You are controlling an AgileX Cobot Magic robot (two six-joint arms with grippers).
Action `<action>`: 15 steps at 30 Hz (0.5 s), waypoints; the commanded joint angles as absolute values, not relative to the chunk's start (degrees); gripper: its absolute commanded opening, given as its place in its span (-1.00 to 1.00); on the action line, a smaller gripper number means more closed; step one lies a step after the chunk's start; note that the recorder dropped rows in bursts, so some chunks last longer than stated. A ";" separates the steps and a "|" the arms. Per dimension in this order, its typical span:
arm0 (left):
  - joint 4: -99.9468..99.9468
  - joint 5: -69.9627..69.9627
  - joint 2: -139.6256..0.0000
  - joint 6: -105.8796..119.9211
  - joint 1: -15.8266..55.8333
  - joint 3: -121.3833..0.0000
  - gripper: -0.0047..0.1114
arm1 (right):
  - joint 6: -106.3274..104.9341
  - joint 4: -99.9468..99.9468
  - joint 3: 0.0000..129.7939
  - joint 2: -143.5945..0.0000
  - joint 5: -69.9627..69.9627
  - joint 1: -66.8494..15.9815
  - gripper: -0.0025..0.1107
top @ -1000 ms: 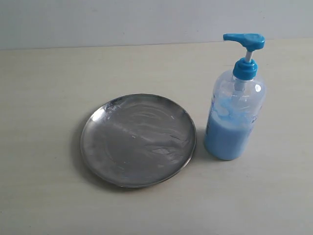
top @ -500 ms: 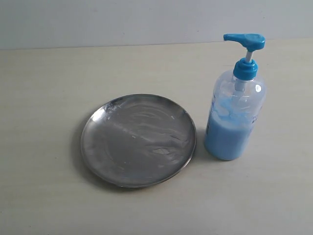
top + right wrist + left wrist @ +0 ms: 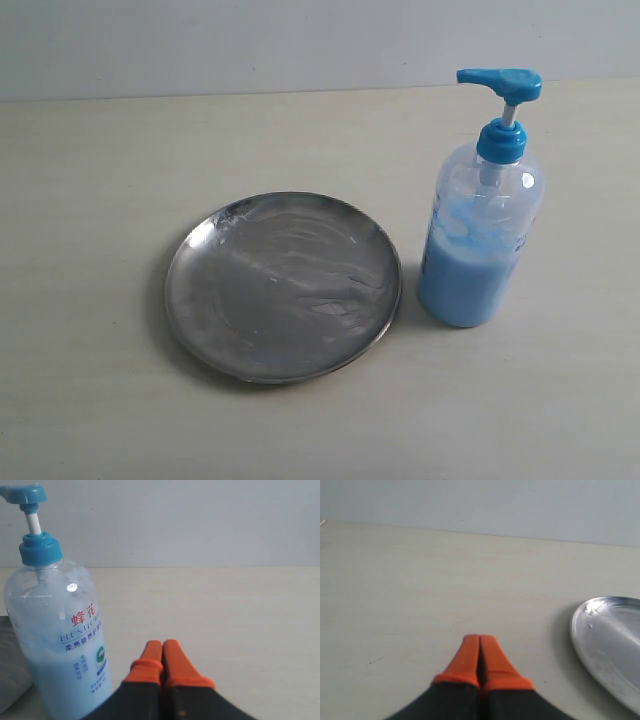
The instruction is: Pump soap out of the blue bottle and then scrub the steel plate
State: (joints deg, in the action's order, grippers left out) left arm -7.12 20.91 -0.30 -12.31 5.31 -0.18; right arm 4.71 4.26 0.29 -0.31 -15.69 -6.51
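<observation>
Both pincers are sitting pressed shut and holding nothing, the left gripper [image 3: 479, 642] held well above the table near the steel plate [image 3: 283, 286], the right gripper [image 3: 162, 647] just beside the blue bottle [image 3: 478, 240]. Farther out, the plate is lying flat on the table [image 3: 100, 150], the bottle standing upright just beside it. With the pump head [image 3: 500, 82] raised and no blue soap showing on the streaky metal, pumping and scrubbing are both seemingly waiting

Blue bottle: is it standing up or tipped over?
Standing up. The blue bottle sits on its base, pump head on top.
</observation>
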 commanded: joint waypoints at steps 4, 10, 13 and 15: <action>-7.37 20.35 0.00 -12.11 5.17 0.00 -0.92 | 4.73 4.94 2.80 -2.59 -15.13 -6.22 -0.96; -7.37 20.35 0.00 -12.11 5.17 0.00 -0.92 | 4.73 4.94 7.89 -7.88 -15.13 -6.22 -0.96; -7.37 20.35 0.00 -12.11 5.17 0.00 -0.92 | 4.73 4.94 10.65 -10.22 -15.02 -6.22 -0.96; -7.37 20.35 0.00 -12.11 5.17 0.00 -0.92 | 4.73 4.94 12.41 -11.92 -15.02 -6.22 -0.96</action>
